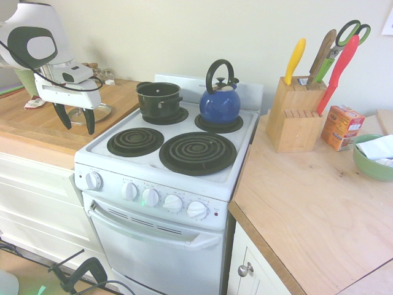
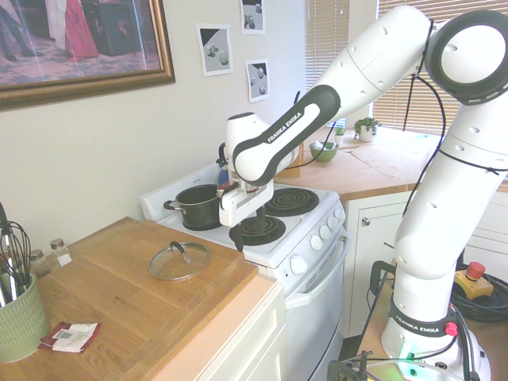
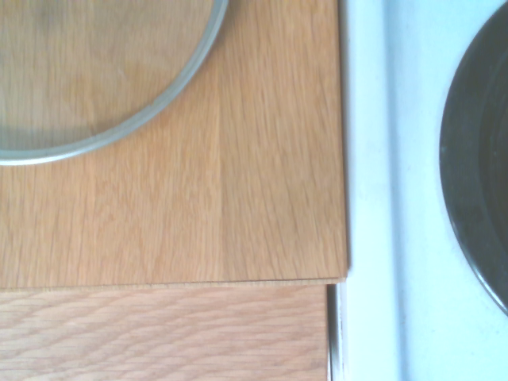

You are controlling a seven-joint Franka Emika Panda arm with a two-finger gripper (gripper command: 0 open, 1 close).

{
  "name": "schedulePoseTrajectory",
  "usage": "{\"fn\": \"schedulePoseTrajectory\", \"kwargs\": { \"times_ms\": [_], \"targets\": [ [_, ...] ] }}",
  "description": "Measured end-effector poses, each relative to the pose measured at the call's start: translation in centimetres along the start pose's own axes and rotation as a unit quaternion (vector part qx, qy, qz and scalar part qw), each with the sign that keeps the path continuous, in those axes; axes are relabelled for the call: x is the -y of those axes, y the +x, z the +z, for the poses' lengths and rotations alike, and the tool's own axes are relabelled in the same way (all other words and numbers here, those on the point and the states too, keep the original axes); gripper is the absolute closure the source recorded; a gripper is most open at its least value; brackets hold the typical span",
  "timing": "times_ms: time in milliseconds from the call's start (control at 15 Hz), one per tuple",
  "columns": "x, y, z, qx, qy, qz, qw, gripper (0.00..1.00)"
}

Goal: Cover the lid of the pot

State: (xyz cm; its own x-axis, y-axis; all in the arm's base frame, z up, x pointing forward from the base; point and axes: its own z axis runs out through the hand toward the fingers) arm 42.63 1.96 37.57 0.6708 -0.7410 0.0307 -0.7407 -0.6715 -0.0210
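Observation:
The clear glass lid (image 2: 179,260) with its small knob lies flat on the wooden counter (image 2: 119,302) left of the stove. In the wrist view its metal rim and glass (image 3: 103,79) fill one corner. The small black pot (image 1: 158,98) stands uncovered on the stove's back left burner, also seen in the second exterior view (image 2: 198,205). My gripper (image 1: 75,120) hangs open above the counter's edge by the stove, beside the lid and a little above it, with nothing between its fingers. From the other side the gripper (image 2: 250,228) shows in front of the stove's front burner.
A blue kettle (image 1: 219,101) sits on the back right burner beside the pot. Two front burners (image 1: 196,152) are bare. A knife block (image 1: 293,117), an orange box (image 1: 341,127) and a green bowl (image 1: 371,161) stand on the right counter. A green utensil cup (image 2: 17,317) stands at the left.

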Motion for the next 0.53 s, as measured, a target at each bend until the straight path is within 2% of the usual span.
{"fn": "schedulePoseTrajectory", "kwargs": {
  "times_ms": [333,533],
  "targets": [
    [0.7,-0.4,-0.4,0.000,0.008,-0.004,1.000,0.00],
    [4.3,-1.2,-3.9,-0.025,0.033,-0.010,0.999,0.00]
  ]
}}
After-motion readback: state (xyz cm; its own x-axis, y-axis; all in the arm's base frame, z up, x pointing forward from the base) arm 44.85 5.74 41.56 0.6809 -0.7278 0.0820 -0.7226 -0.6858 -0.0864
